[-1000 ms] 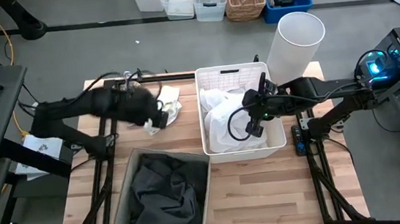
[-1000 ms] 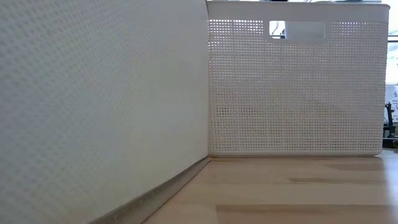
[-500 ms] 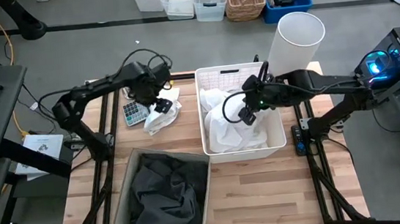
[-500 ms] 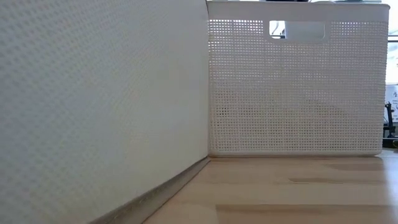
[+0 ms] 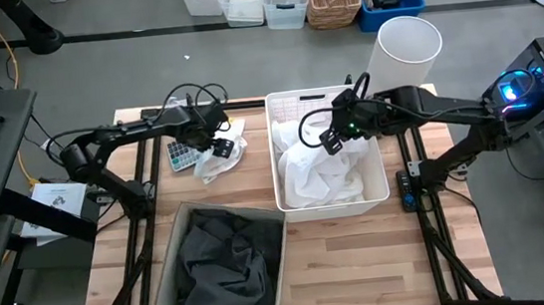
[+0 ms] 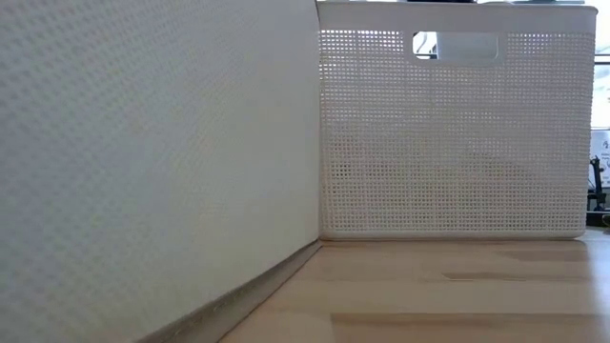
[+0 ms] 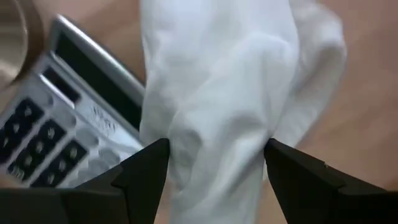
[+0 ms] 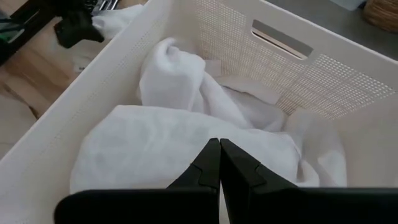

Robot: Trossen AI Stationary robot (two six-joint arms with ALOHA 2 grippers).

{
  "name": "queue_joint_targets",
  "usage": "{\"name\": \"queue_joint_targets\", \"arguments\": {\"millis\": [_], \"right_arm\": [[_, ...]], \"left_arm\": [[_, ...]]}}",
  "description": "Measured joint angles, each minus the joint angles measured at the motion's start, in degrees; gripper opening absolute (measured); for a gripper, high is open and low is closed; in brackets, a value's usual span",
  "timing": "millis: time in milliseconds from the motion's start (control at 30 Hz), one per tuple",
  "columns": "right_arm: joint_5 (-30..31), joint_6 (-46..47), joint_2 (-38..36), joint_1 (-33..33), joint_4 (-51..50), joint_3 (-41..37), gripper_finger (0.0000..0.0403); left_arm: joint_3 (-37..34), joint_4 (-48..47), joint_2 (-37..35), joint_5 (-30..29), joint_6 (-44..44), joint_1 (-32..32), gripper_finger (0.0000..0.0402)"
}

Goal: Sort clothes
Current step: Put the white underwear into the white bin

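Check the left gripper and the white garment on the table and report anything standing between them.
Nothing visible stands between them. The left gripper is open, its fingers either side of the white garment. A calculator lies beside it, partly under the cloth, off the approach line.

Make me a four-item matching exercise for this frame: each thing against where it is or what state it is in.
1. left gripper
2. right gripper
3. dark grey clothes
4. grey calculator

a. shut, above the white slotted plastic basket
b. on the wooden table, beside a white garment
c. open around the white garment
d. piled in the grey bin

Pairs: 1-c, 2-a, 3-d, 4-b
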Motion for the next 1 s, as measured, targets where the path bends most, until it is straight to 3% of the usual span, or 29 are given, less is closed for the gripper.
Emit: {"name": "queue_joint_targets", "arguments": {"millis": [100, 233, 333, 433, 533, 600, 833, 1000], "right_arm": [[-0.8, -0.2, 0.0, -0.6, 0.0, 0.0, 0.0000], [-1.0, -0.3, 0.0, -0.8, 0.0, 0.0, 0.0000], [-1.0, -1.2, 0.0, -0.8, 0.0, 0.0, 0.0000], [-1.1, -2.4, 0.0, -0.8, -0.1, 0.0, 0.0000], [-1.1, -3.4, 0.0, -0.8, -0.1, 0.0, 0.0000], [-1.1, -3.7, 0.0, -0.8, -0.1, 0.0, 0.0000], [-1.3, -6.1, 0.0, -0.8, -0.3, 0.0, 0.0000], [0.0, -8.0, -2.3, -0.1, -0.7, 0.0, 0.0000]], "left_arm": [[-1.4, 4.7, 0.0, 0.0, -0.9, -0.5, 0.0252], [-1.6, 4.3, 1.1, -2.9, -0.2, -1.7, 0.0247], [-1.6, 4.1, 1.3, -3.9, 0.4, -2.4, 0.0222], [-1.6, 2.8, 1.2, -4.7, -0.5, -3.4, 0.0150], [-1.3, 1.3, -0.5, -3.9, -1.1, -4.6, 0.0039], [-0.1, -0.1, -2.2, -4.0, -2.1, -5.6, 0.0017], [12.9, -4.2, -10.9, -7.3, -3.7, -9.0, 0.0005], [26.6, 1.2, -11.9, -11.7, 1.1, -13.3, 0.0002]]}}
